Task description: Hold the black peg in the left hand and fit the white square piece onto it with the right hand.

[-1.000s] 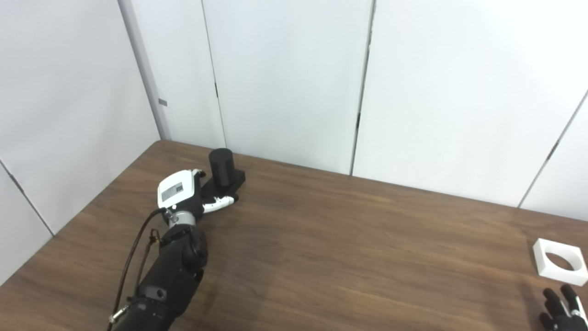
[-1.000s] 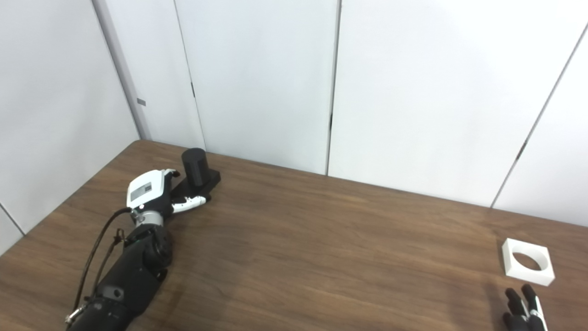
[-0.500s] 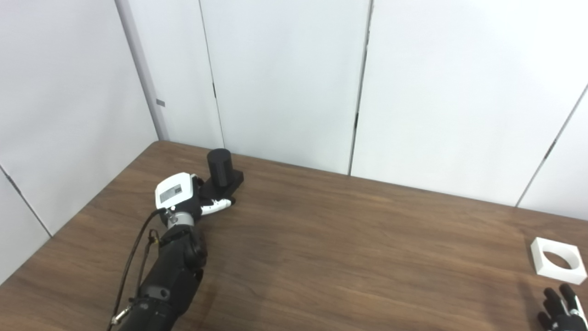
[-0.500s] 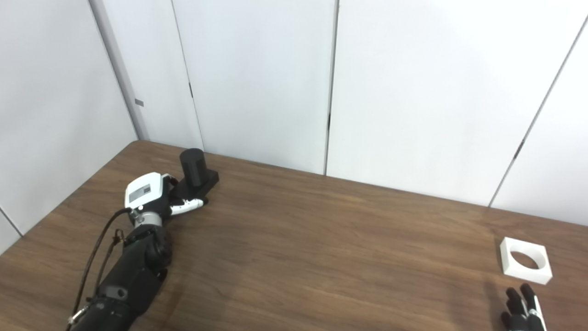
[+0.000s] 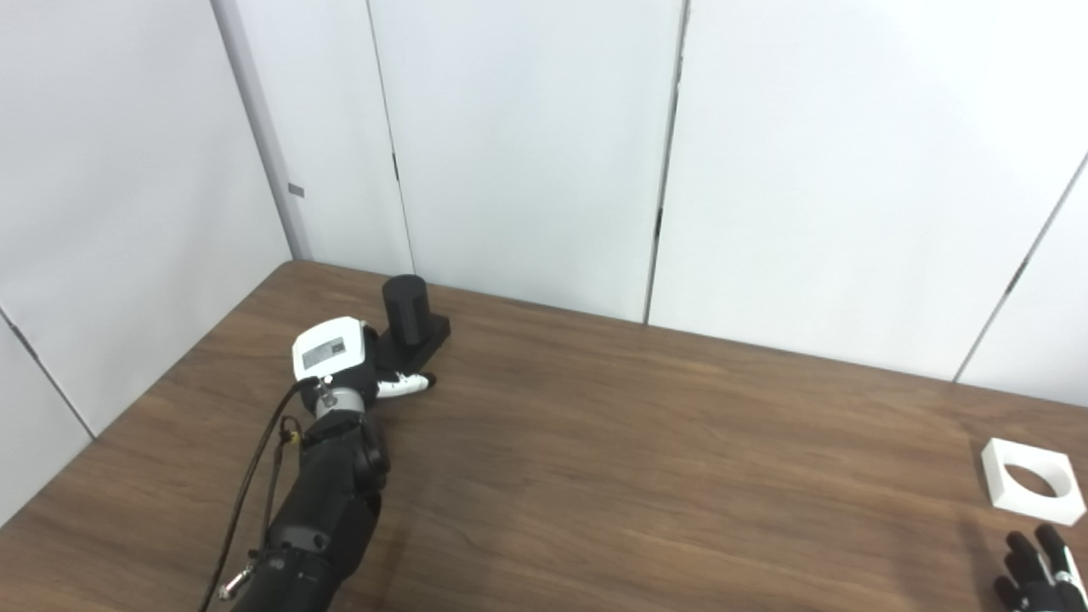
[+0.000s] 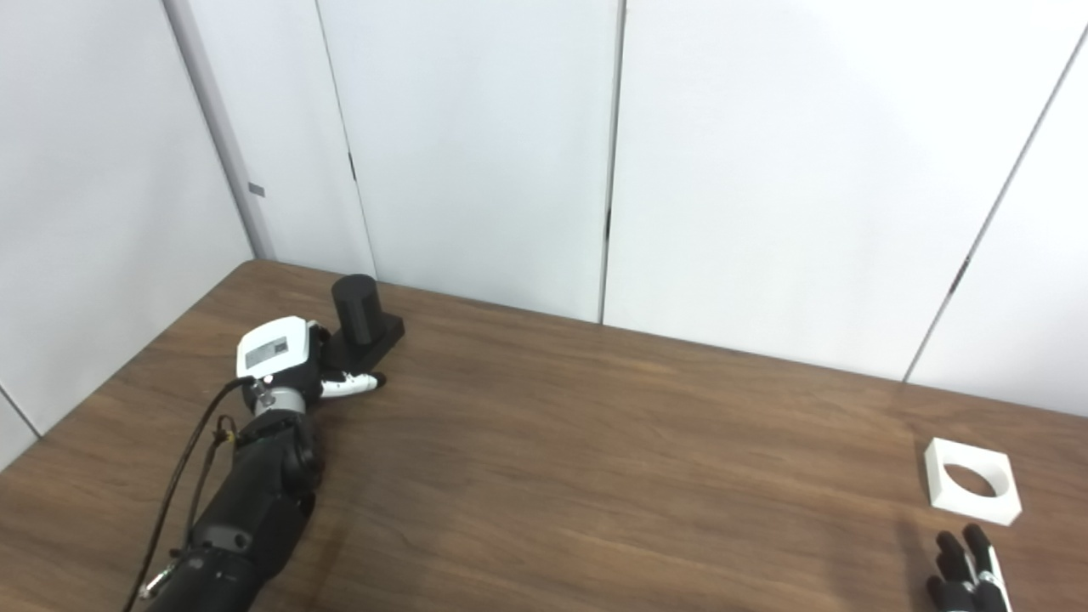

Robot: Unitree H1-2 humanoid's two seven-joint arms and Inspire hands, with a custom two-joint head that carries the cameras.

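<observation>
- The black peg (image 5: 405, 297) stands upright on its flat black base (image 5: 416, 338) at the far left corner of the bench (image 5: 646, 442), close to the white wall panels (image 5: 527, 144).
- The left robot hand (image 5: 344, 361) lies right against the near side of that base, its white back plate facing up and the thumb (image 5: 406, 387) stretched along the bench beside the base's front edge.
- Its fingers are hidden behind the hand and the base, so I cannot tell whether the left robot hand has closed on the peg piece or only touches it; the base sits flat on the bench.
- The left arm (image 5: 327, 501) runs up from the bottom left edge, with a black cable (image 5: 255, 484) looping along its outer side.
- The white square piece (image 6: 972, 480) lies flat near the right edge of the bench, its round hole facing up, well apart from the peg.
- The right robot hand (image 6: 965, 578) shows only as dark fingertips at the bottom right corner, just short of the white square piece and not touching it; the fingers are spread and hold nothing.
</observation>
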